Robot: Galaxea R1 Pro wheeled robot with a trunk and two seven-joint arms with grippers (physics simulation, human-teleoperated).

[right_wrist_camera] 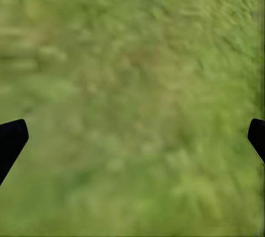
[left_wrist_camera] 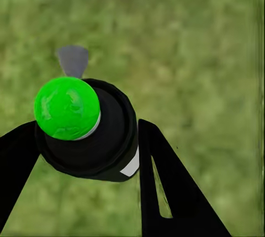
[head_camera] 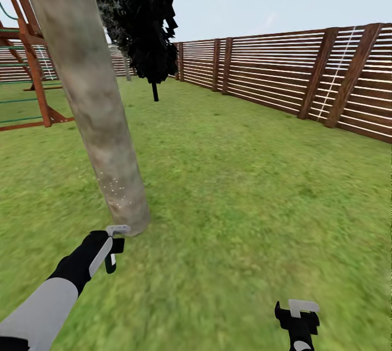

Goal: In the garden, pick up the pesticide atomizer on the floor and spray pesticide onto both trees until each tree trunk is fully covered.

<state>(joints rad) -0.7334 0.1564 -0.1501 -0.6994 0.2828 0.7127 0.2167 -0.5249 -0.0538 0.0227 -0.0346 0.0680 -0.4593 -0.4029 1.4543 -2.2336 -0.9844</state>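
Pesticide atomizer [left_wrist_camera: 85,129] sits clamped between your left gripper's [head_camera: 112,247] fingers, its spray head aimed at the foot of the tree trunk [head_camera: 92,106], just beside it, where whitish pesticide specks [head_camera: 114,190] already cling low down. Your right gripper [right_wrist_camera: 132,137] hangs spread wide and empty over the lawn [head_camera: 245,187]. A slatted fence [head_camera: 305,76] bounds the far edge.
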